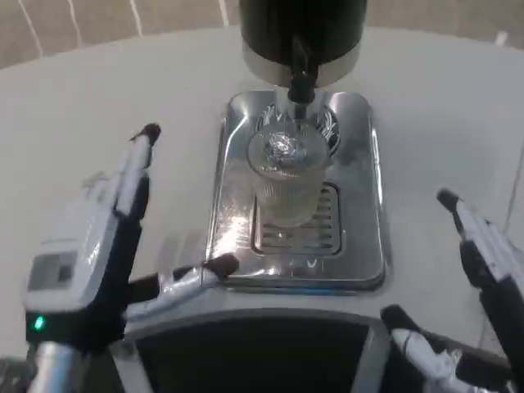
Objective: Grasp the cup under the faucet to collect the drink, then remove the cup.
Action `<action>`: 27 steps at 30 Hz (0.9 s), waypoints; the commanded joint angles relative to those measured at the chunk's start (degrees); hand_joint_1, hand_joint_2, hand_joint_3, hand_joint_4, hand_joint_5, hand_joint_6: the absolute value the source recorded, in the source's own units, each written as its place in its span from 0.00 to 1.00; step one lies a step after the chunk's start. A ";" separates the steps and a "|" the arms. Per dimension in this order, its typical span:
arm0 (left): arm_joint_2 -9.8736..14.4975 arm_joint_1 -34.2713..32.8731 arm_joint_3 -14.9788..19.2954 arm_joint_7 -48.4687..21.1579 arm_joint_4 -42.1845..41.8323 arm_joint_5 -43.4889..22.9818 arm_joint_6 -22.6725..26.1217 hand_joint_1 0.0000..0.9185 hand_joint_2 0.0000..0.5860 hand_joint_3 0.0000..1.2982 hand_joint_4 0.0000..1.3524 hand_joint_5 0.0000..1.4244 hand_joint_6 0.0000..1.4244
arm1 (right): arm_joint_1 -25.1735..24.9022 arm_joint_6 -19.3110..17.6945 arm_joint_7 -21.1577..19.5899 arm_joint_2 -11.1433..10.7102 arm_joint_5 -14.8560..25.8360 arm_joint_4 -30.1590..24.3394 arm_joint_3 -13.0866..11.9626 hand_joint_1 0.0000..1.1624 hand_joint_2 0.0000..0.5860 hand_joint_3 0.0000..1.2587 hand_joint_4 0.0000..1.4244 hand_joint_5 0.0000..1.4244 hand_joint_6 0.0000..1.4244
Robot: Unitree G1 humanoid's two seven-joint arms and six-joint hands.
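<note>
I am reading the clear ribbed cup, standing on the drip tray under the faucet, as slippery and fragile, so I am planning a mid-wall grip while both the left robot hand and right robot hand are hanging released beside it.

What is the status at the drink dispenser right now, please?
Left robot hand open, beside tray. Right robot hand open, clear. Cup upright on drip tray under faucet, untouched. Nothing in the way.
</note>
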 commanded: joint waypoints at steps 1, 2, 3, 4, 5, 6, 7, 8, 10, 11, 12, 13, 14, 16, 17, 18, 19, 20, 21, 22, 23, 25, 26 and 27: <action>-0.40 5.57 -0.37 0.42 -4.52 4.59 2.33 0.00 0.08 0.00 0.00 0.10 0.14 | -7.33 3.94 3.20 -1.94 4.47 0.98 -2.02 0.50 0.67 0.00 0.00 0.00 0.00; -0.96 7.16 -0.65 0.22 -5.59 5.36 3.11 0.00 0.08 0.00 0.00 0.10 0.14 | -9.09 4.68 3.83 -2.57 5.46 1.33 -2.60 0.50 0.67 0.00 0.00 0.00 0.00; -1.36 8.17 -0.83 0.06 -6.32 5.81 3.70 0.00 0.07 0.00 0.00 0.10 0.14 | -10.81 5.42 4.44 -3.22 6.48 1.63 -3.14 0.50 0.67 0.00 0.00 0.00 0.00; -1.81 9.12 -0.97 -0.25 -7.01 6.11 4.36 0.00 0.07 0.00 0.00 0.09 0.13 | -12.49 6.15 5.01 -3.94 7.52 1.96 -3.63 0.50 0.67 0.00 0.00 0.00 0.00; -2.33 10.34 -1.14 -0.75 -7.83 6.39 5.10 0.00 0.08 0.00 0.00 0.09 0.13 | -13.51 6.73 5.33 -4.51 8.25 2.14 -3.88 0.50 0.67 0.00 0.00 0.00 0.00; -2.68 11.14 -1.25 -1.12 -8.39 6.57 5.59 0.00 0.08 0.00 0.00 0.08 0.12 | -15.25 7.40 5.96 -5.26 9.32 2.52 -4.23 0.50 0.68 0.00 0.00 0.00 0.00; -3.08 12.04 -1.27 -1.05 -8.93 6.49 5.74 0.00 0.08 0.00 0.00 0.08 0.12 | -16.98 8.14 6.57 -5.97 10.36 2.92 -4.51 0.51 0.69 0.00 0.00 0.00 0.00; -3.43 12.94 -1.22 -0.86 -9.55 6.34 5.81 0.00 0.08 0.00 0.00 0.07 0.11 | -18.11 8.75 6.92 -6.57 11.15 3.15 -4.66 0.56 0.69 0.00 0.00 0.00 0.00; -3.94 14.17 -1.10 -0.62 -10.54 6.27 5.91 0.00 0.08 0.00 0.00 0.07 0.11 | -20.91 10.64 7.72 -7.69 12.97 3.80 -4.75 0.69 0.67 0.00 0.00 0.00 0.00; -4.21 14.86 -1.06 -0.57 -11.06 6.47 6.07 0.00 0.08 0.00 0.00 0.07 0.10 | -22.50 11.78 8.13 -8.10 13.84 4.20 -4.61 0.75 0.67 0.00 0.00 0.00 0.00; -4.51 15.72 -1.11 -0.65 -11.51 6.60 6.27 0.00 0.08 0.00 0.00 0.06 0.10 | -24.92 13.06 8.74 -8.42 14.74 4.85 -4.07 0.78 0.67 0.00 0.00 0.00 0.00; -4.71 16.50 -1.18 -0.77 -11.89 6.66 6.41 0.00 0.09 0.00 0.00 0.06 0.10 | -27.10 14.08 9.25 -8.54 15.54 5.44 -3.50 0.78 0.67 0.00 0.00 0.00 0.00; -4.79 17.17 -1.28 -0.84 -12.19 6.74 6.45 0.00 0.09 0.00 0.00 0.06 0.10 | -28.50 14.86 9.53 -8.72 16.10 5.78 -3.07 0.78 0.67 0.00 0.00 0.00 0.00; -4.83 17.90 -1.42 -0.95 -12.57 6.99 6.44 0.00 0.09 0.00 0.00 0.05 0.09 | -30.88 16.36 9.83 -8.88 17.48 6.35 -2.33 0.78 0.66 0.00 0.00 0.00 0.00; -4.77 18.32 -1.56 -1.06 -12.74 7.28 6.46 0.00 0.09 0.00 0.00 0.05 0.09 | -31.60 16.89 9.80 -9.03 17.98 6.51 -2.06 0.78 0.66 0.00 0.00 0.00 0.00; -4.74 18.58 -1.65 -1.16 -12.85 7.49 6.47 0.00 0.09 0.00 0.00 0.05 0.09 | -32.66 17.11 9.79 -9.06 18.68 6.89 -1.61 0.78 0.66 0.00 0.00 0.00 0.00; -4.80 18.84 -1.71 -1.26 -12.96 7.67 6.50 0.00 0.09 0.00 0.00 0.05 0.09 | -33.60 17.35 9.73 -8.97 19.38 7.22 -1.17 0.78 0.66 0.00 0.00 0.00 0.00; -4.89 19.06 -1.73 -1.35 -13.04 7.87 6.57 0.00 0.09 0.00 0.00 0.05 0.09 | -34.21 17.59 9.60 -9.02 19.96 7.41 -0.85 0.78 0.66 0.00 0.00 0.00 0.00; -4.98 19.18 -1.73 -1.40 -13.09 8.00 6.61 0.00 0.09 0.00 0.00 0.04 0.08 | -34.87 17.92 9.55 -8.93 20.57 7.60 -0.50 0.78 0.66 0.00 0.00 0.00 0.00; -5.13 19.34 -1.72 -1.47 -13.17 8.02 6.69 0.00 0.09 0.00 0.00 0.04 0.08 | -35.90 18.28 9.52 -8.83 21.12 7.77 0.13 0.78 0.66 0.00 0.00 0.00 0.00; -5.22 19.47 -1.70 -1.53 -13.23 8.08 6.78 0.00 0.09 0.00 0.00 0.04 0.08 | -36.94 18.66 9.52 -8.70 21.57 7.88 0.76 0.78 0.66 0.00 0.00 0.00 0.00; -5.32 19.63 -1.65 -1.60 -13.35 8.13 6.88 0.00 0.09 0.00 0.00 0.04 0.07 | -38.38 19.41 9.28 -8.63 22.33 7.93 1.67 0.78 0.66 0.00 0.00 0.00 0.00; -5.31 19.70 -1.55 -1.73 -13.37 8.08 6.90 0.00 0.09 0.00 0.00 0.04 0.07 | -39.32 19.79 9.03 -8.48 22.43 7.99 2.37 0.78 0.66 0.00 0.00 0.00 0.00; -5.30 19.76 -1.43 -1.83 -13.35 7.98 6.88 0.00 0.09 0.00 0.00 0.04 0.07 | -40.14 20.06 8.76 -8.25 22.57 8.14 2.97 0.78 0.66 0.00 0.00 0.00 0.00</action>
